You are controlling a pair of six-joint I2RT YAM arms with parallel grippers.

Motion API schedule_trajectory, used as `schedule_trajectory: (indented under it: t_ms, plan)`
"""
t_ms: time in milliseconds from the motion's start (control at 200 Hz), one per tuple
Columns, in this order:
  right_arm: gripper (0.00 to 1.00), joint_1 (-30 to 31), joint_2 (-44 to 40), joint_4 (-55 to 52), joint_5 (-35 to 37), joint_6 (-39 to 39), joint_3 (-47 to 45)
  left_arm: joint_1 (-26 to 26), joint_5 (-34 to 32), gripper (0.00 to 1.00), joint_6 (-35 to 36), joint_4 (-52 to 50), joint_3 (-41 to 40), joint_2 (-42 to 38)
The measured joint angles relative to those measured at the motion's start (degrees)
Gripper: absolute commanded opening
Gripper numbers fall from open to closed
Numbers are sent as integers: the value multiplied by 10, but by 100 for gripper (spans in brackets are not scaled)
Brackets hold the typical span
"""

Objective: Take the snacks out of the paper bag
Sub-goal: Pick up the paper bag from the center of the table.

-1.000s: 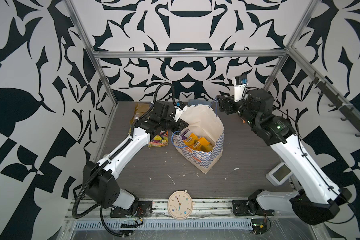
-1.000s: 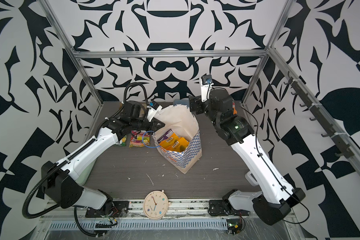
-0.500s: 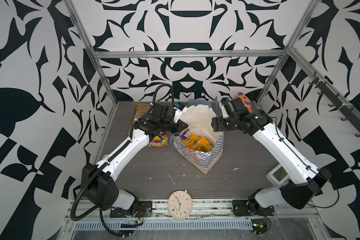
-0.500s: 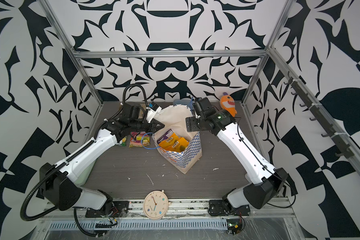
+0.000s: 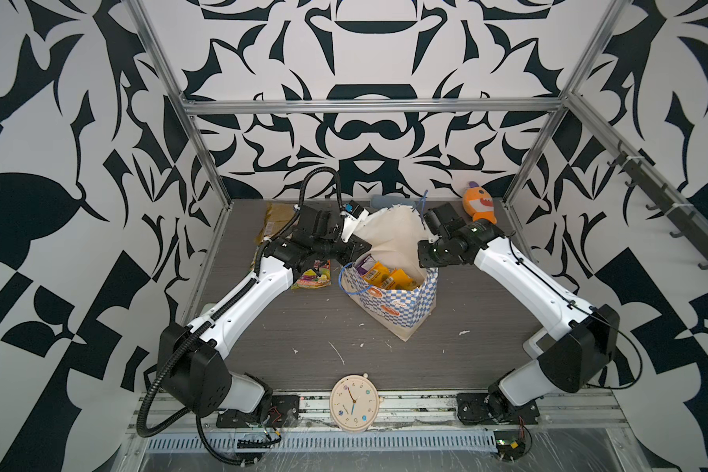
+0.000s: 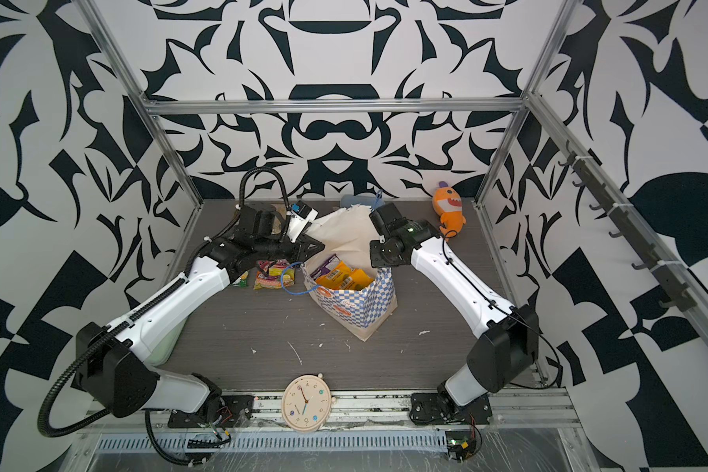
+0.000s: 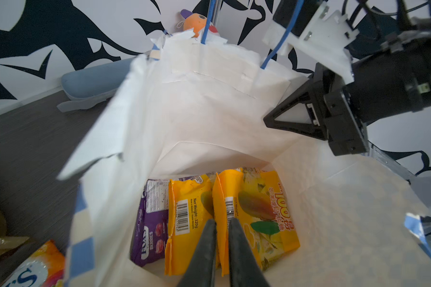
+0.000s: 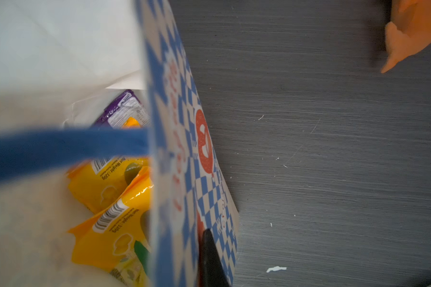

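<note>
The paper bag (image 5: pixel 389 302) (image 6: pixel 352 304) stands open mid-table, slightly crumpled. Inside stand a purple packet (image 7: pixel 149 223) and two orange-yellow snacks (image 7: pixel 187 223) (image 7: pixel 261 211). My left gripper (image 7: pixel 222 222) (image 5: pixel 362 247) reaches in from the bag's left rim, its fingers above the packets. My right gripper (image 8: pixel 199 236) (image 5: pixel 424 265) is shut on the bag's right wall; one finger (image 8: pixel 208 246) shows outside the checked paper, the other is hidden inside. Outside the bag lie a colourful packet (image 5: pixel 313 278) and a gold packet (image 5: pixel 276 222).
An orange plush shark (image 5: pixel 479 204) and a grey-blue pouch (image 5: pixel 389 201) lie by the back wall. A round clock (image 5: pixel 354 402) rests at the front edge. A white device (image 5: pixel 538 345) sits beside the right arm's base. A blue cord handle (image 5: pixel 346 282) hangs off the bag's left side.
The right arm has swung down from a raised pose to the bag's right rim, and its gripper has shut on the wall. The left arm has barely moved.
</note>
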Motion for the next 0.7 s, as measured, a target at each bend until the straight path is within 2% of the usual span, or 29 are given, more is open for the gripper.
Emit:
schedule_trajectory:
  t_ms: [295,525,700]
  plan:
    - [0,-52,33,58,14,-77,26,-1,-75,16,-1,41,1,-1]
    - [0,-53,52,127,52,-156,56,-1,-112,15,5,52,36,6]
    - [0,-54,-1,228,67,-191,-11,-4,-127,15,8,52,72,12]
